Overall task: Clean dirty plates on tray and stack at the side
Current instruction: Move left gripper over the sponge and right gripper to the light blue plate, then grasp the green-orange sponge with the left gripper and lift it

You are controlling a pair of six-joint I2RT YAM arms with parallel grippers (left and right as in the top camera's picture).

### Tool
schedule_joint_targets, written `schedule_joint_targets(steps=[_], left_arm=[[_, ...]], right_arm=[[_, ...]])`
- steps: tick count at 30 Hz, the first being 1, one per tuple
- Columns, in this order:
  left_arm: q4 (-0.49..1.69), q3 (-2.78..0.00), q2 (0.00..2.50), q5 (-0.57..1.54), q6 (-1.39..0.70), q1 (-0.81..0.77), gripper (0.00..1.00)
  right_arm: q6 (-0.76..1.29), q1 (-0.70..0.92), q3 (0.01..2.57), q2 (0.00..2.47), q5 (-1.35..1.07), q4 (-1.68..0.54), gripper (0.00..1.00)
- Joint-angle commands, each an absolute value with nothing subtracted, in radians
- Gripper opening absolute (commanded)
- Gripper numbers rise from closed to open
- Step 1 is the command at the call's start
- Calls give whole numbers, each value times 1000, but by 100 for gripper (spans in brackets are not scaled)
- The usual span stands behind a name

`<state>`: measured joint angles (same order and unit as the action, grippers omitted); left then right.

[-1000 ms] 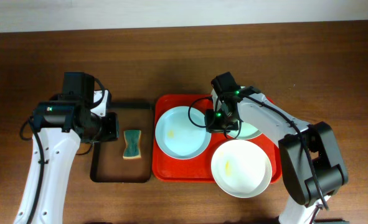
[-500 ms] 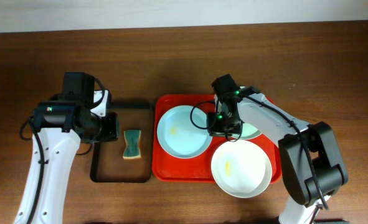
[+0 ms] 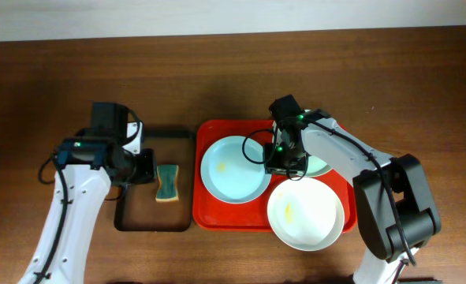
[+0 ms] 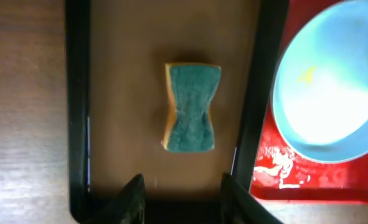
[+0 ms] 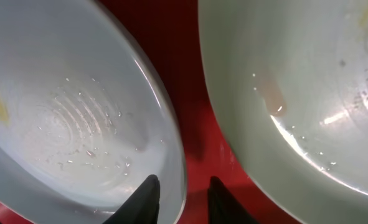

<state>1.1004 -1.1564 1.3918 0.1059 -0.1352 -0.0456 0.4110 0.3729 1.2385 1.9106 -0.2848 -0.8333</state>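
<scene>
The red tray (image 3: 209, 217) holds three plates. The pale blue plate (image 3: 231, 172) lies at its left with a yellow smear. The mint-green plate (image 3: 321, 166) is mostly hidden under my right arm. The white plate (image 3: 305, 214) lies at the front right and overhangs the rim. My right gripper (image 3: 274, 158) is open, low over the blue plate's right rim. In the right wrist view the gripper (image 5: 184, 202) has one finger over the blue plate (image 5: 65, 118) and one over the tray (image 5: 199, 106), with the mint plate (image 5: 296, 93) to the right. My left gripper (image 3: 147, 167) is open and empty.
A narrow black tray (image 3: 130, 225) left of the red one holds a green and yellow sponge (image 3: 167, 183). In the left wrist view the sponge (image 4: 190, 107) lies ahead of the open gripper (image 4: 184, 202), inside the black tray (image 4: 76, 112). Brown table all round.
My left arm has moved right and forward, closer to the sponge. My right gripper has moved slightly toward the front of the table, at the blue plate's right rim.
</scene>
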Motion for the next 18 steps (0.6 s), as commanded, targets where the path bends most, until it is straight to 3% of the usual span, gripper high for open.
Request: schedule_joint_targets(steps=[1,11,18], left_arm=[[1024,-1096,1423,117,-146,-105,33],[957,-1095,1720,138,-145,-125,34],[873,-1058,1751,135,-144,-125,30]], right_arm=[[405,387,1251,1914,-276,-823,27],[405,387,1251,1914,-276,-821,27],[405,387,1251,1914,-276,-821,27]])
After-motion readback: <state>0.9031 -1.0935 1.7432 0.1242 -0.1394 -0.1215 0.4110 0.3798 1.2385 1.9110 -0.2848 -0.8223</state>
